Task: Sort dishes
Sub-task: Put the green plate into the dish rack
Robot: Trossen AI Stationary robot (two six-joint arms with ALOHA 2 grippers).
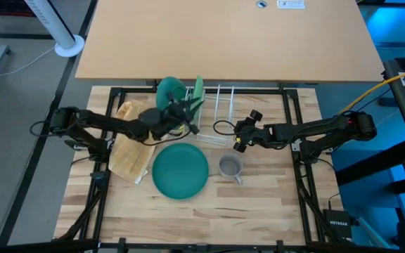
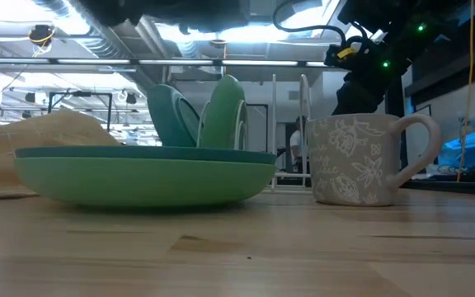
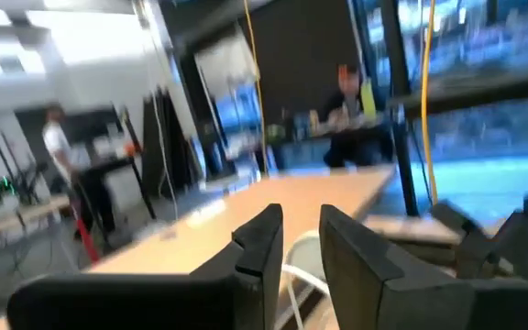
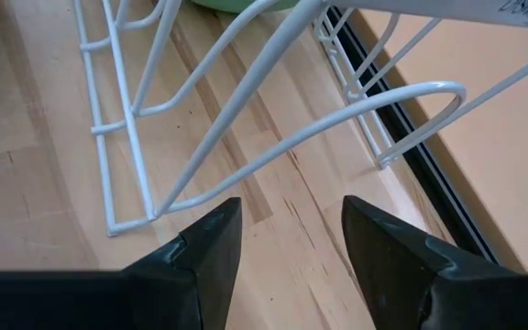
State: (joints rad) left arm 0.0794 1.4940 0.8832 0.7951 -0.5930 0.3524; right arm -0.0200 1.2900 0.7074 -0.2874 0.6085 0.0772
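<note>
Upright within wire rack (image 1: 216, 112), two plates (image 1: 181, 95)

Two plates (image 1: 178, 95) stand upright in the wire rack (image 1: 216, 112) at the back of the table (image 1: 259, 204). The cloth (image 1: 131, 151) lies left of the rack. A flat plate (image 1: 180, 171) lies before the rack, and the mug (image 1: 230, 166) stands just right of this plate.

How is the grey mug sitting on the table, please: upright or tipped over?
Upright: the grey mug rests on its base on the table, handle out sideways in the low view.
</note>
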